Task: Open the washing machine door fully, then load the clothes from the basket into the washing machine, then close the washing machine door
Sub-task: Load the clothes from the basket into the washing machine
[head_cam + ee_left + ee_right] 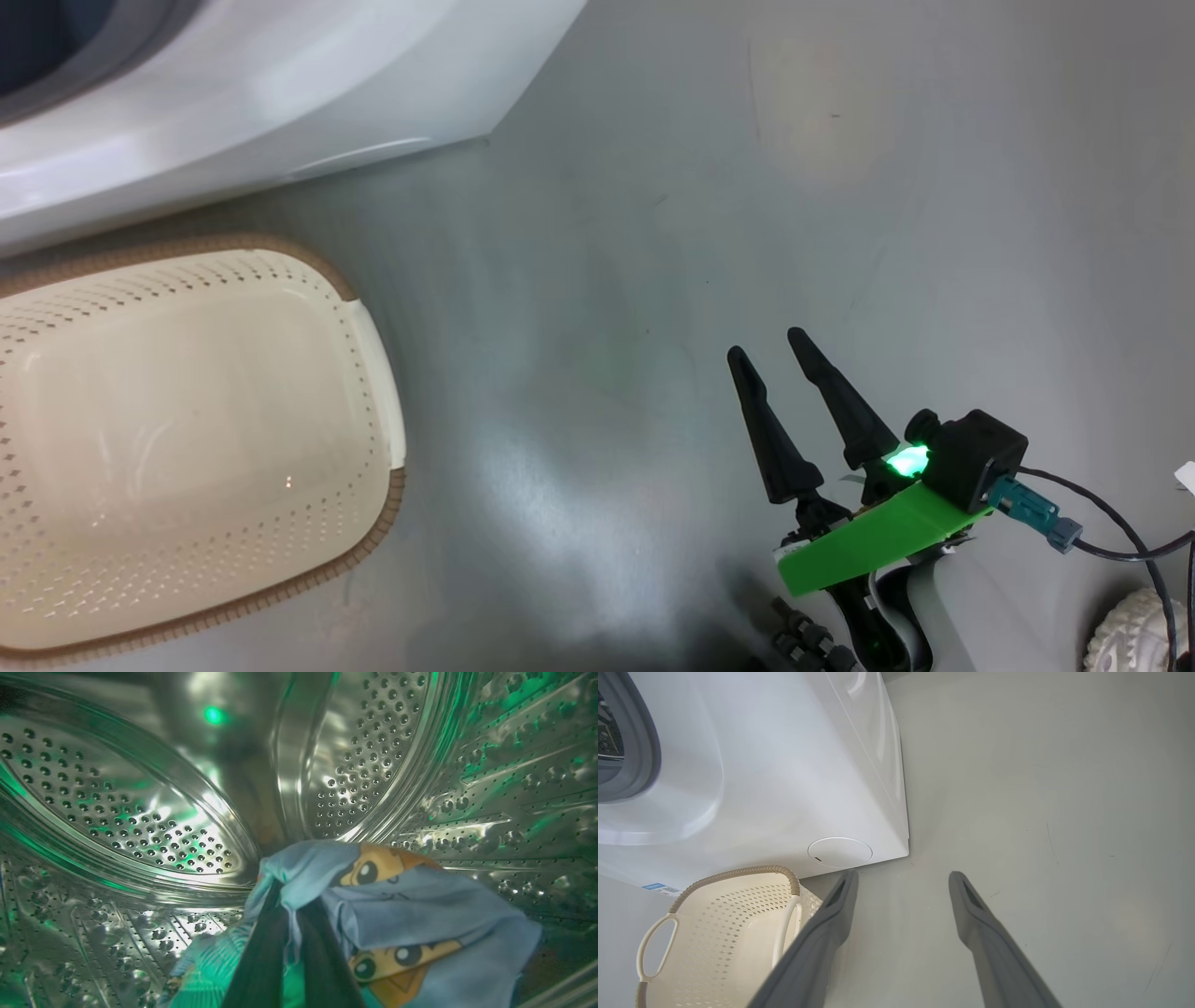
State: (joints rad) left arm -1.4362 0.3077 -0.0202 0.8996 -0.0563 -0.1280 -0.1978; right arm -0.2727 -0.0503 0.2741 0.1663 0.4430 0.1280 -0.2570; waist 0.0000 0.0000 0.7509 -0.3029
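Inside the steel perforated drum [140,812] of the washing machine [233,103] [775,765], my left gripper [292,905] is shut on the clothes [411,914], light-blue fabric with orange cartoon figures bunched around its dark fingers. On the floor before the machine stands the cream basket [187,448] [719,938], with nothing showing inside it. Right of the basket, above the grey floor, my right gripper [770,350] [901,877] hangs open with nothing between its fingers. The washing machine door is out of view.
Grey floor [840,187] stretches to the right of the machine and basket. A cable [1111,541] and a white object [1144,635] sit at the lower right by my right arm. A round white cap [839,851] marks the machine's lower front corner.
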